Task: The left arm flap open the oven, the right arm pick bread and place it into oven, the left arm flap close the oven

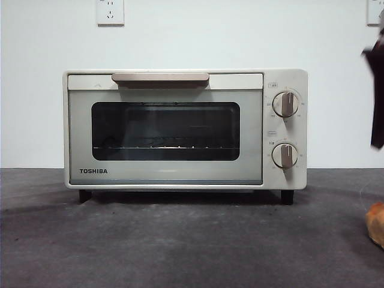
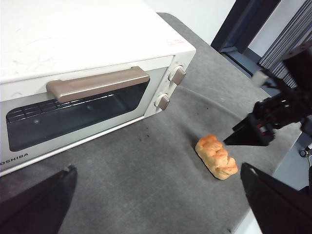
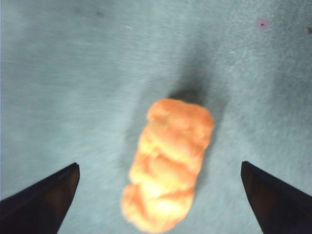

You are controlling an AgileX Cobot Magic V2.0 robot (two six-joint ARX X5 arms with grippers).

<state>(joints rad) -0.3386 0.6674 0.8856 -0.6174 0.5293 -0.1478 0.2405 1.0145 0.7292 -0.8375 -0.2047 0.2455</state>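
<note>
- oven (image 1: 180,129): cream TOSHIBA, door shut, upright, ahead of the left gripper (image 2: 158,204)
- bread (image 3: 168,163): golden braided loaf, flat on worktop, directly below the wide-spread right gripper (image 3: 158,200)

A plain white wall (image 1: 192,42) fills the back of the front view, evenly lit. Two white power sockets sit on it: one (image 1: 110,11) at about 11 o'clock, another (image 1: 374,11) cut off by the frame at about 2 o'clock. A dark grey felt-like table cover (image 1: 180,246) spans the lower part. In the left wrist view, a dark door frame (image 2: 243,22) and grey vertical slats (image 2: 290,36) stand at about 1 o'clock.
</note>
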